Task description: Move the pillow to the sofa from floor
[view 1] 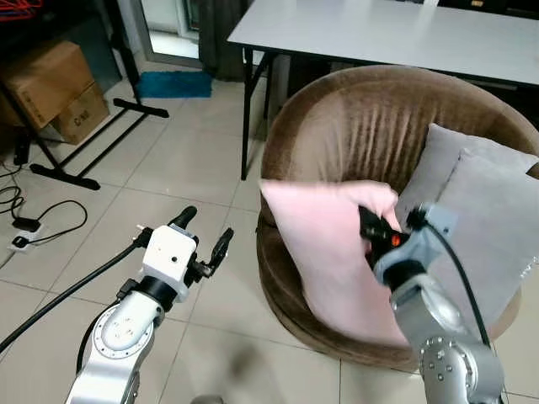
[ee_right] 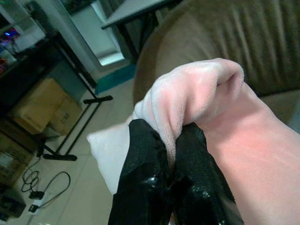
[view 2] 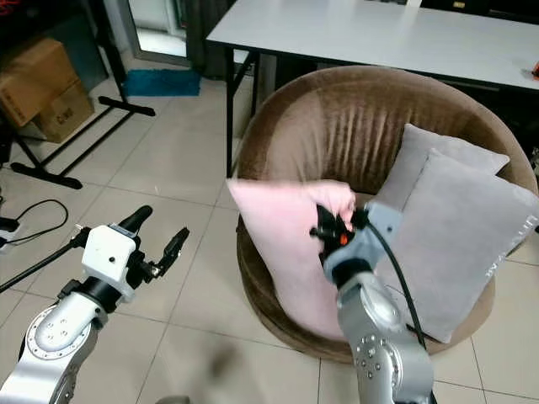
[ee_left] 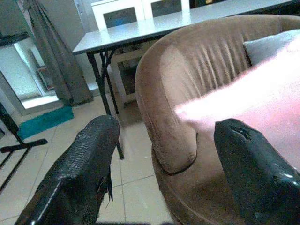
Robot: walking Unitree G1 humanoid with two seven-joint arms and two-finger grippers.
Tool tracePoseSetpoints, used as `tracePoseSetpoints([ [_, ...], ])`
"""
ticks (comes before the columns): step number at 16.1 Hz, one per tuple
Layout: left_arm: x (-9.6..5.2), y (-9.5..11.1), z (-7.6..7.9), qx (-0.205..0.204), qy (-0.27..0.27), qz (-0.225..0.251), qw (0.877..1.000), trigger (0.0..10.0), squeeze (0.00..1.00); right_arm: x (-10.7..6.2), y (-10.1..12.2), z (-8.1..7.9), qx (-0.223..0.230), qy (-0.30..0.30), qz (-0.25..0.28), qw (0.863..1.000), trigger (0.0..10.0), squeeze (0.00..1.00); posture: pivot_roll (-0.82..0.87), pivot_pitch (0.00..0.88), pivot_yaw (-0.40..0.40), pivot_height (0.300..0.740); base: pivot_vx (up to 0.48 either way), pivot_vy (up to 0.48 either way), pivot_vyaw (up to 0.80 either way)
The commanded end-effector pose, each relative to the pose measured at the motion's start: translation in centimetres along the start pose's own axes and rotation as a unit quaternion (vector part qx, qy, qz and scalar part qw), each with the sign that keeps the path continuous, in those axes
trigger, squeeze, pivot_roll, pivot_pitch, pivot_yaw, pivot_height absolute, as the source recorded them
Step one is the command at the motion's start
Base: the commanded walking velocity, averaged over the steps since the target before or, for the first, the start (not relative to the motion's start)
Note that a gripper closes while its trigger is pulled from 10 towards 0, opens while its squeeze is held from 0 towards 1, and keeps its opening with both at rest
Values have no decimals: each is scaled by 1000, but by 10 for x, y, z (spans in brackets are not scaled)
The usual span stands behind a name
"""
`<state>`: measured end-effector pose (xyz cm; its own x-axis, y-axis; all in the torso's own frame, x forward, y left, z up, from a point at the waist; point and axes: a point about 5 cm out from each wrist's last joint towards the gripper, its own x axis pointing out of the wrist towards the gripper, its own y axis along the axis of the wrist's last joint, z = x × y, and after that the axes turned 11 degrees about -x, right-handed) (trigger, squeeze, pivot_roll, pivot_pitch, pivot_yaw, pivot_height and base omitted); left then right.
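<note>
Right gripper (ee_right: pixel 171 140): my fingers are clamped on a bunched fold at the pillow's top edge.
Pillow (view 1: pixel 324 252): pink, hanging over the sofa's (view 1: pixel 354 118) front rim, off the floor.
Handling: soft, light and floppy, I judge; a pinched corner holds it.
Left gripper (view 1: pixel 205 240): fingers apart, holding nothing, near the sofa.

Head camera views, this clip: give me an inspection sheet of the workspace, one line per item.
Surface: beige tiled floor.
Job's things: pink pillow held up against the front of the round brown sofa, off the floor.
Clutter: two grey cushions on the sofa seat.
End effectors: right end effector shut on a fold of the pink pillow; left end effector open over the floor, holding nothing.
Cables: black cable with adapter on the floor.
Surroundings: white table, cardboard boxes, teal mat.
</note>
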<state>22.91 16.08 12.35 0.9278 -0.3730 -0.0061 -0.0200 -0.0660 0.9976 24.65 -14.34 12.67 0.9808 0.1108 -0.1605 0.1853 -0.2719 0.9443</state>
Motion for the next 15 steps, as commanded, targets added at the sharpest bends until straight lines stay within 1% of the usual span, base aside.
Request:
tracePoseSetpoints([
  [1,2,4,2,-2,-13,8,1000,10000,0,-1,3,-1,0,7,14,1000,10000,0,3,0,-10,740,0,356,-781],
  [5,3,5,2,1,-17,7,1000,10000,0,3,3,-2,-17,12,20,1000,10000,0,7,0,-6,740,0,452,-781],
  [6,4,5,2,2,-17,6,1000,10000,0,3,3,-3,-15,12,20,1000,10000,0,9,0,-5,740,0,476,-663],
  [7,4,5,0,4,-15,4,1000,10000,0,4,2,-3,-12,14,22,1000,10000,0,12,0,-5,740,0,458,0],
  [9,3,5,-3,4,-3,-3,1000,10000,0,8,4,-8,-18,24,30,999,10000,0,18,0,-4,740,0,0,0],
  [10,3,4,-4,9,-4,-8,1000,10000,0,9,4,-10,-17,28,30,999,10000,0,21,0,-5,740,0,0,0],
  [13,4,7,-3,3,-16,1,1000,10000,0,14,6,-10,-17,32,34,999,10000,0,29,0,-12,740,0,0,0],
  [15,4,8,-4,1,-18,1,1000,10000,0,16,7,-10,-18,30,36,999,10000,0,31,0,-16,740,268,0,0],
])
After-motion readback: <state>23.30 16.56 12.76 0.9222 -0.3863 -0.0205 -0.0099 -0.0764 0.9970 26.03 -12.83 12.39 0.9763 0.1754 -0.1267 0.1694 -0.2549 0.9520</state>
